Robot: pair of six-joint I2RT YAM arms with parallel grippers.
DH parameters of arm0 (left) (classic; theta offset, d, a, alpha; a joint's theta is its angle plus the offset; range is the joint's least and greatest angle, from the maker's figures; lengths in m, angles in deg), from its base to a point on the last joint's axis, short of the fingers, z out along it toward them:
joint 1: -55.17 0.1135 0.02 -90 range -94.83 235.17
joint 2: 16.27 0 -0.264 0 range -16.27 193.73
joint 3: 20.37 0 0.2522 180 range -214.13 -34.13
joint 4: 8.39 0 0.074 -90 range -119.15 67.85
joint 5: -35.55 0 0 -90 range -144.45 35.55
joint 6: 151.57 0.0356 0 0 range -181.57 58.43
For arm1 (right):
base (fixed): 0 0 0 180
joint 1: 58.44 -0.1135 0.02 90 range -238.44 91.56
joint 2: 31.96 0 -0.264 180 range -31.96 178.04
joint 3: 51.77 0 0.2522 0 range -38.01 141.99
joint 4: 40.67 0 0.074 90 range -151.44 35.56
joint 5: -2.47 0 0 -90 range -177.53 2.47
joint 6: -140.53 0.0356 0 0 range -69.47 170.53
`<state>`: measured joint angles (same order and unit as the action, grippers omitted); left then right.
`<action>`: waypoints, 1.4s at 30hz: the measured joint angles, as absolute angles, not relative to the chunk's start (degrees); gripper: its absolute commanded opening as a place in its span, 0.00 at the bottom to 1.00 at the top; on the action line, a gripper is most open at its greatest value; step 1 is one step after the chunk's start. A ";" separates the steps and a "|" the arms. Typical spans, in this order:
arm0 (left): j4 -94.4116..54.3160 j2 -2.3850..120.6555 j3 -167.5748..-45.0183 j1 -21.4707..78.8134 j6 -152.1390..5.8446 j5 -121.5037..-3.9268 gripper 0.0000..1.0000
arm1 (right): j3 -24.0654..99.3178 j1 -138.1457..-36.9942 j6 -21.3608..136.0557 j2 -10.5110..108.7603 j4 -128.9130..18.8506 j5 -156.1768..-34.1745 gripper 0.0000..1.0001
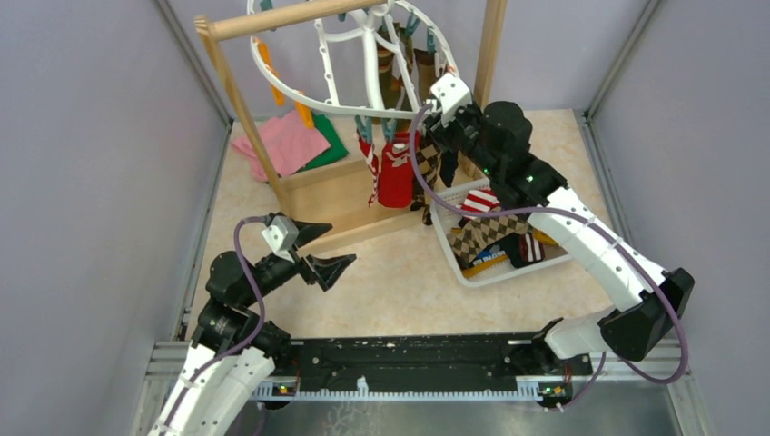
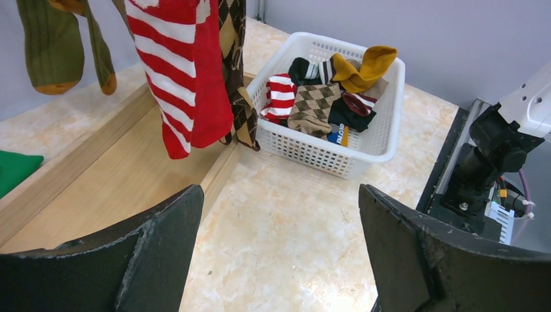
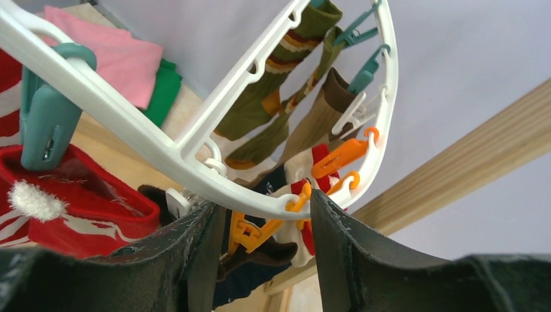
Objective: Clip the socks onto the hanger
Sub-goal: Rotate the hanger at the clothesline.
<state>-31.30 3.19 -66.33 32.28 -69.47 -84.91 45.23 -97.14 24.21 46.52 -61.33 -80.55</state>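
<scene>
The white oval hanger (image 1: 309, 98) hangs from a wooden pole, with several socks clipped on it. A red-and-white striped sock (image 2: 188, 78) and a brown argyle sock (image 2: 237, 65) dangle side by side. My right gripper (image 1: 427, 136) is raised to the hanger's rim (image 3: 162, 153). In the right wrist view this gripper (image 3: 266, 201) is partly closed, its fingers on either side of an orange clip (image 3: 260, 231) that sits on a dark sock. My left gripper (image 1: 338, 243) is wide open and empty, high over the table, as the left wrist view (image 2: 279, 195) also shows. More socks (image 2: 315, 104) lie in the basket.
The white perforated basket (image 1: 449, 245) stands at right beside the rack's wooden base (image 1: 336, 195). Folded pink (image 1: 286, 141) and green cloths lie behind the rack. A teal clip (image 3: 45, 123) holds a red sock. Grey walls enclose the table.
</scene>
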 measured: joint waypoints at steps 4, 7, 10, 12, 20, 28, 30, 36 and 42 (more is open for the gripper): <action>-30.82 3.70 -66.33 32.28 -69.64 -85.11 0.94 | 45.23 -93.99 24.16 46.52 -61.42 -80.81 0.48; -30.75 3.78 -66.33 32.28 -69.64 -85.13 0.94 | 45.23 -91.28 24.47 46.52 -61.53 -80.77 0.50; -30.73 3.78 -66.33 32.28 -69.62 -85.13 0.94 | 45.23 -88.79 25.47 46.52 -61.20 -79.63 0.57; -30.73 3.78 -66.33 32.28 -69.62 -85.13 0.94 | 45.23 -87.46 25.80 46.52 -60.54 -79.20 0.60; -30.73 3.80 -66.33 32.28 -69.62 -85.13 0.94 | 45.23 -83.31 27.29 46.52 -57.64 -80.14 0.60; -29.88 4.48 -66.33 32.28 -70.08 -85.50 0.94 | 45.26 -79.61 29.56 46.52 -56.54 -83.44 0.74; -29.68 4.53 -66.33 32.28 -70.26 -85.59 0.94 | 45.15 -79.31 30.02 46.46 -56.50 -84.05 0.77; -28.85 4.64 -66.33 32.28 -70.52 -86.24 0.94 | 39.75 -79.28 32.62 42.30 -55.30 -85.95 0.80; -28.17 5.55 -66.33 32.28 -70.67 -86.66 0.94 | 35.29 -79.26 35.90 35.26 -55.63 -89.47 0.81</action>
<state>-28.17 5.55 -66.33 32.28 -70.67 -86.66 35.29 -79.26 35.90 35.26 -55.63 -89.47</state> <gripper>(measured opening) 0.943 0.804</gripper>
